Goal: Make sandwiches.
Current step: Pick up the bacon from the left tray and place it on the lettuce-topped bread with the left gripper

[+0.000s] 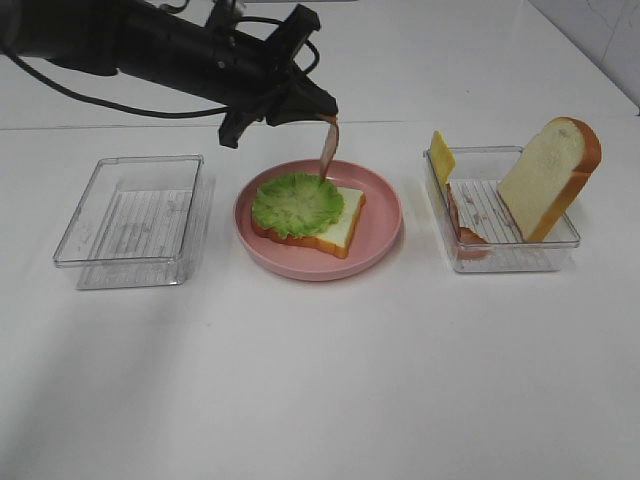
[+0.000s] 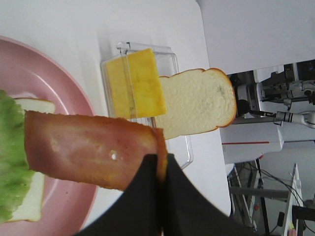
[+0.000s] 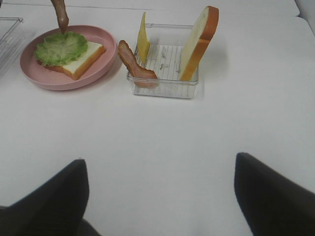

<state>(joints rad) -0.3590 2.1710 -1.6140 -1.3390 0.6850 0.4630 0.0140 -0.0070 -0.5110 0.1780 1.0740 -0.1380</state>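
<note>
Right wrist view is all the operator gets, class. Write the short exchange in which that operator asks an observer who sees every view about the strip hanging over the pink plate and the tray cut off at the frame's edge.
Operator: What holds the reddish-brown bacon strip above the round pink plate?
Observer: The left gripper, shut on the strip's upper end.
Operator: A clear rectangular plastic tray is cut off at my frame's edge. What is in it?
Observer: The exterior high view shows it whole, with no food in it.
</note>
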